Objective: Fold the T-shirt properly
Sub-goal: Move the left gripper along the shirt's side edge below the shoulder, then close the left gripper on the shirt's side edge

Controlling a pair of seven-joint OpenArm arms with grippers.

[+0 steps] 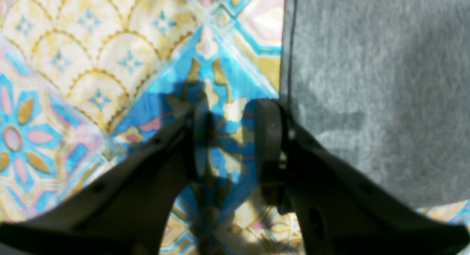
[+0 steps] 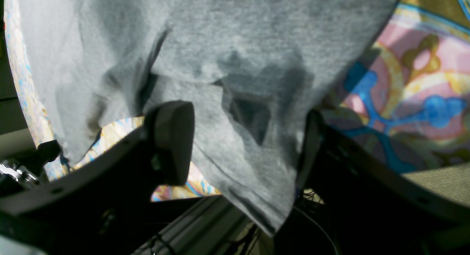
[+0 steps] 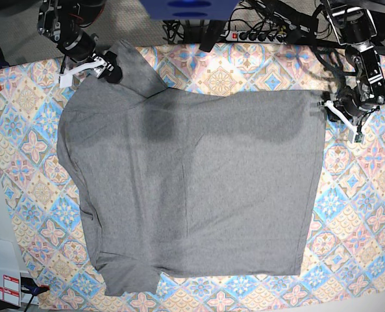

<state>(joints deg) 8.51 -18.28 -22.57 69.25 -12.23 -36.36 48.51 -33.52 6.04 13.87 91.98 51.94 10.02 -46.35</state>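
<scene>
Right wrist view: right gripper (image 2: pixel 244 143) seemingly pinches the T-shirt (image 2: pixel 220 64); left wrist view: left gripper (image 1: pixel 235 137) is spread beside its edge.

1. Left wrist view: soft focus throughout. The T-shirt (image 1: pixel 374 100) is cut off by the top and right edges; only one straight edge and a flat grey area show.
2. Left wrist view: the left gripper (image 1: pixel 235 137) fingers are dark silhouettes; their bases run off the bottom edge.
3. Right wrist view: grey fabric lies beneath and between the right gripper's fingers. Whether the pads press the cloth cannot be told.
4. Right wrist view: the lower area is in deep shadow; cables and frame parts there are indistinct.
5. Base view: the tablecloth (image 3: pixel 30 130) under the shirt is hidden. Both grippers are too small to judge jaw state.
</scene>
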